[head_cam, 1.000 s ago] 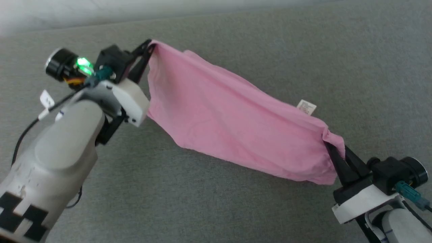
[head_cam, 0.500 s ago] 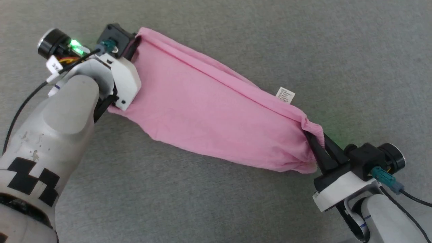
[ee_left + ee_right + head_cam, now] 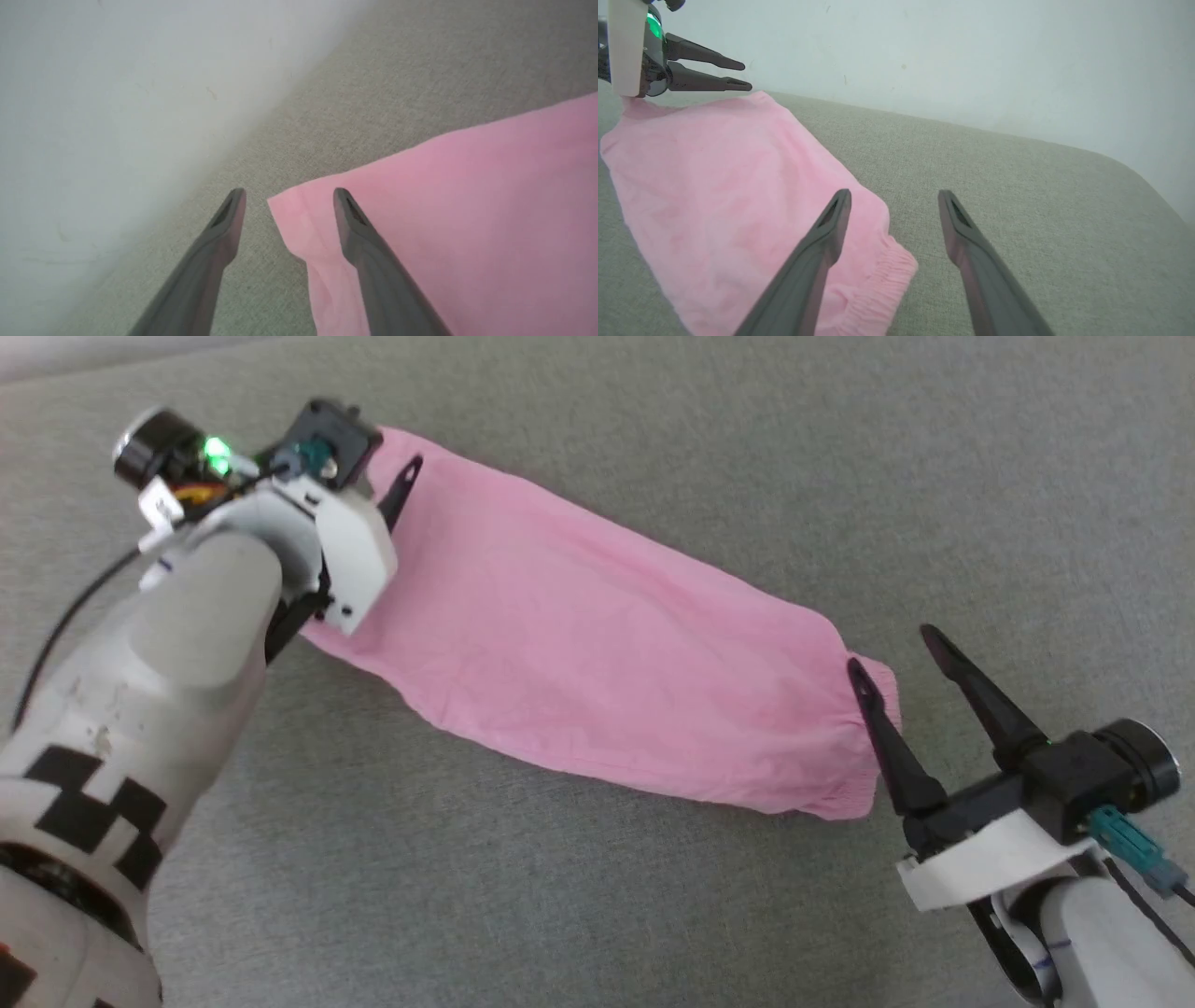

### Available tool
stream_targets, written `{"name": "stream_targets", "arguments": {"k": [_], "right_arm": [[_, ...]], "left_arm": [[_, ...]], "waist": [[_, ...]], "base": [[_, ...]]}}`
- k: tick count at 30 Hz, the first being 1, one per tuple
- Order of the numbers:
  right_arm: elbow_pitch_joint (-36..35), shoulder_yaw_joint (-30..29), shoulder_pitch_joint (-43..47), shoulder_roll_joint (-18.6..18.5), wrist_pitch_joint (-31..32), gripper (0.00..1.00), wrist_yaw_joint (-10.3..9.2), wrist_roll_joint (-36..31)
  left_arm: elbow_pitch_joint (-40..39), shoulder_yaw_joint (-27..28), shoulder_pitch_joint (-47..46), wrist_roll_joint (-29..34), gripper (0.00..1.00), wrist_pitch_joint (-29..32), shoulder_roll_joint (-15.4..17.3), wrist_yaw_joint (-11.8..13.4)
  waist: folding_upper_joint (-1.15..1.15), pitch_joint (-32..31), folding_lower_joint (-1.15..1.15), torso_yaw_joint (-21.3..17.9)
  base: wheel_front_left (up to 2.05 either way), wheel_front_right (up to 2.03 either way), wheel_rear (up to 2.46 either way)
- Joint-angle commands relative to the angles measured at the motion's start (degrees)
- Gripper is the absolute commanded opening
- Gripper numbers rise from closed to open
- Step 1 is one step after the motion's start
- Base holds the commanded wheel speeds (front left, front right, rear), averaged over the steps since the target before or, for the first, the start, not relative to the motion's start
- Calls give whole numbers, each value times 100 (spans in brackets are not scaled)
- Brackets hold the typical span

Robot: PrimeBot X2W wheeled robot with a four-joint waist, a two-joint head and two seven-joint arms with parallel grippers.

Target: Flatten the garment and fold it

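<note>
Now that the left gripper [image 3: 289, 193] and right gripper [image 3: 892, 649] have opened wide, holding nothing, the shorts [image 3: 597, 635] lie flat, seemingly ready for folding.

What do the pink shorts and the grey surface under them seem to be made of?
Shorts: soft, matte cloth, probably cotton knit; it lies limp with faint creases, and the waistband is gathered. Surface: grey woven upholstery-like fabric, matte; a coarse weave shows, and its far edge looks rounded and padded.
</note>
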Motion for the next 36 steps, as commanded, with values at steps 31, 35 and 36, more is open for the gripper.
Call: {"name": "stream_targets", "arguments": {"k": [31, 35, 36], "right_arm": [[-309, 321, -104, -119, 523, 100, -12, -22], [-493, 539, -306, -512, 1024, 100, -12, 258], [-587, 605, -400, -689, 1248, 100, -12, 386]], "left_arm": [[-2570, -1348, 203, -2083, 37, 5204, 1180, -37], [-2608, -1348, 195, -2091, 0, 5018, 1199, -37], [-2603, -1349, 170, -2071, 0, 4916, 1206, -37]], "waist": [[0, -134, 0, -244], [0, -202, 0, -222], [0, -227, 0, -216]], "base": [[0, 0, 0], [0, 0, 0], [0, 0, 0]]}}
